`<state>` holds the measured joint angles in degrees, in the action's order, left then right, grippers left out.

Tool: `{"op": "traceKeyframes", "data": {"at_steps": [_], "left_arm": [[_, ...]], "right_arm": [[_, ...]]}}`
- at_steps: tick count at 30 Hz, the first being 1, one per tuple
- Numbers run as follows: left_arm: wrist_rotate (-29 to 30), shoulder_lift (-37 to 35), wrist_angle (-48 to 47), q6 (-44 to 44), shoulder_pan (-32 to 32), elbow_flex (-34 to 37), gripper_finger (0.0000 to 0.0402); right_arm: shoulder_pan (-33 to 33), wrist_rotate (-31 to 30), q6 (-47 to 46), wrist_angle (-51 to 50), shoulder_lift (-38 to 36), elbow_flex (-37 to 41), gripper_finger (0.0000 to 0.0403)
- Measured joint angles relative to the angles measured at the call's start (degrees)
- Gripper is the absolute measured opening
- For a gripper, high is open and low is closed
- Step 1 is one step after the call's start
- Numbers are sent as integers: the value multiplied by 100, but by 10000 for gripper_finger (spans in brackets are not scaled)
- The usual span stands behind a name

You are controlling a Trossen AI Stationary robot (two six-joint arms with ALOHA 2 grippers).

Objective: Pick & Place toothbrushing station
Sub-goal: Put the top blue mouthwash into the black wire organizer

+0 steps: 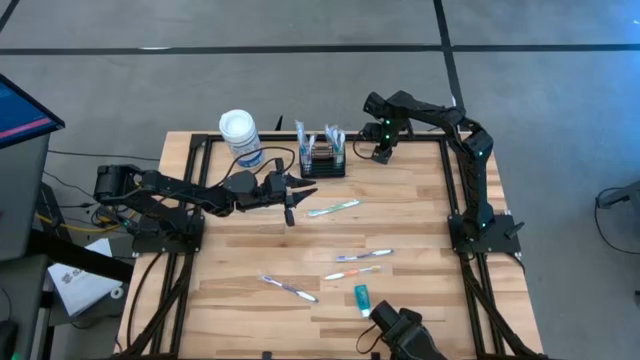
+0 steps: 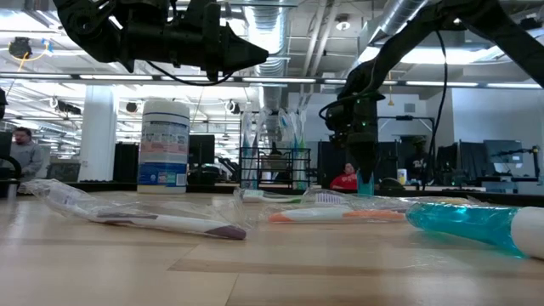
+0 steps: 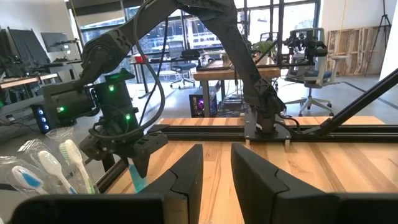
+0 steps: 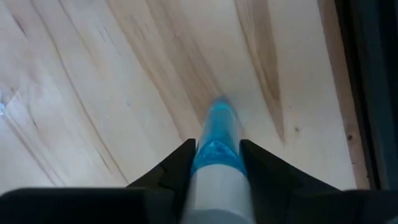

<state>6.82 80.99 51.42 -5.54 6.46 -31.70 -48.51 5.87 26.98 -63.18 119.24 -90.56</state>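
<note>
From above, the black wire-mesh basket (image 1: 322,156) stands at the far edge of the wooden surface (image 1: 400,240), with wrapped toothbrushes upright in it and a white-lidded canister (image 1: 240,137) just beside it; the left claw (image 1: 297,188) hovers near the basket on the canister's side, fingers apart and empty, while the right claw (image 1: 378,150) hangs just on the basket's other side; loose toothbrushes and a teal tube (image 1: 361,298) lie well apart from the basket toward the near edge. At surface level, the basket (image 2: 274,167) stands between the canister (image 2: 164,145) and the right claw (image 2: 357,119). The left wrist camera shows its own fingers (image 3: 186,171) parted with nothing between them. The right wrist camera shows that claw (image 4: 214,155) closing around a blue-and-white tube (image 4: 216,143) on the wood
</note>
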Motion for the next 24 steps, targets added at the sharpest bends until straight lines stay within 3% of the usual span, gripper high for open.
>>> {"op": "traceKeyframes", "data": {"at_steps": [9, 18, 24], "left_arm": [[-1, 0, 0, 0, 0, 0, 76], [-1, 0, 0, 0, 0, 0, 76], [2, 0, -1, 0, 1, 0, 76]], "right_arm": [[51, -21, 67, -5, 0, -2, 71], [108, -2, 66, -158, -15, -43, 71], [318, -18, -43, -721, -37, -595, 71]]}}
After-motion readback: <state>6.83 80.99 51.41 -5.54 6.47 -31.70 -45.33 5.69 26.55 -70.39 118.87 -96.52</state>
